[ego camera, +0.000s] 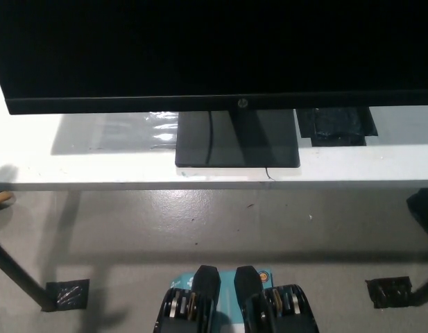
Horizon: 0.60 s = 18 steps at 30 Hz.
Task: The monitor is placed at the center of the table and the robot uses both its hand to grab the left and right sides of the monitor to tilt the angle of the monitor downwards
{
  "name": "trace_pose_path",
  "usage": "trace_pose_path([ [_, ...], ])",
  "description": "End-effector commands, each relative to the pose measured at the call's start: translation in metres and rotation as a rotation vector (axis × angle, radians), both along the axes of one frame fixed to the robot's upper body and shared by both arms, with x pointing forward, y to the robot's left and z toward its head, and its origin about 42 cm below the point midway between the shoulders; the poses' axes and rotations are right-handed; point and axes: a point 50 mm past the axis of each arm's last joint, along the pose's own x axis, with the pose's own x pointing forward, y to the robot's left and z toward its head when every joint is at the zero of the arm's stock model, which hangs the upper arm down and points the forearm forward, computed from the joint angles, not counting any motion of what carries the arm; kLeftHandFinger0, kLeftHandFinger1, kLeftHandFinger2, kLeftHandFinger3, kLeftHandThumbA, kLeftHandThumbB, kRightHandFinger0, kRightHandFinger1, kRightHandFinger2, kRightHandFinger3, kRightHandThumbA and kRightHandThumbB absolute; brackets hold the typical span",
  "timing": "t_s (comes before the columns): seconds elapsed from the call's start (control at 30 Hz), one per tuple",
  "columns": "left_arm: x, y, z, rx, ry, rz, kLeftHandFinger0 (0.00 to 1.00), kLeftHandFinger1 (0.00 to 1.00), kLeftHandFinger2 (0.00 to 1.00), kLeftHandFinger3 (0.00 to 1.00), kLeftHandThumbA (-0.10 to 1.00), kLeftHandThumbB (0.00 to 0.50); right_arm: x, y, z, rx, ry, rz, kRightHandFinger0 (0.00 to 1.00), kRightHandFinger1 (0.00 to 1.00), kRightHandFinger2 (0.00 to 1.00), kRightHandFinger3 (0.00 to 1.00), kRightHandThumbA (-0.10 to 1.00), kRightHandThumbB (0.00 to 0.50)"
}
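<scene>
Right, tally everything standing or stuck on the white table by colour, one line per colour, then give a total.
Black: 3 – the monitor, its flat stand base, and a black patch to the right of the base.
Clear: 1 – a shiny plastic film to the left of the base.
Total: 4, all on the white table. No robot hand is in view.

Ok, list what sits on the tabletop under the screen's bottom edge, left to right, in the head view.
Clear plastic film → monitor's dark square base → black rectangular patch. Neither hand is in view.
</scene>
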Motion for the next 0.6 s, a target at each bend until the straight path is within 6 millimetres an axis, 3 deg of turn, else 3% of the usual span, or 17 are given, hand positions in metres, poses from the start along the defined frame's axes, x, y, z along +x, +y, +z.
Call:
trace_pose_path([
  [0.0, 0.01, 0.008, 0.038, 0.117, -0.007, -0.014, 1.0, 1.0, 1.0, 1.0, 1.0, 0.32, 0.023, -0.019, 0.072, 0.114, 0.042, 0.365, 1.0, 1.0, 1.0, 1.0, 0.84, 0.5],
  [0.3, 0.019, 0.012, 0.041, 0.143, 0.024, -0.009, 1.0, 1.0, 1.0, 1.0, 1.0, 0.329, 0.048, -0.018, 0.08, 0.083, 0.128, 0.433, 1.0, 1.0, 1.0, 1.0, 0.78, 0.487],
  [0.57, 0.025, 0.011, 0.04, 0.173, 0.047, -0.028, 1.0, 1.0, 1.0, 1.0, 1.0, 0.361, 0.056, -0.02, 0.083, 0.024, 0.16, 0.44, 1.0, 1.0, 1.0, 1.0, 0.86, 0.471],
])
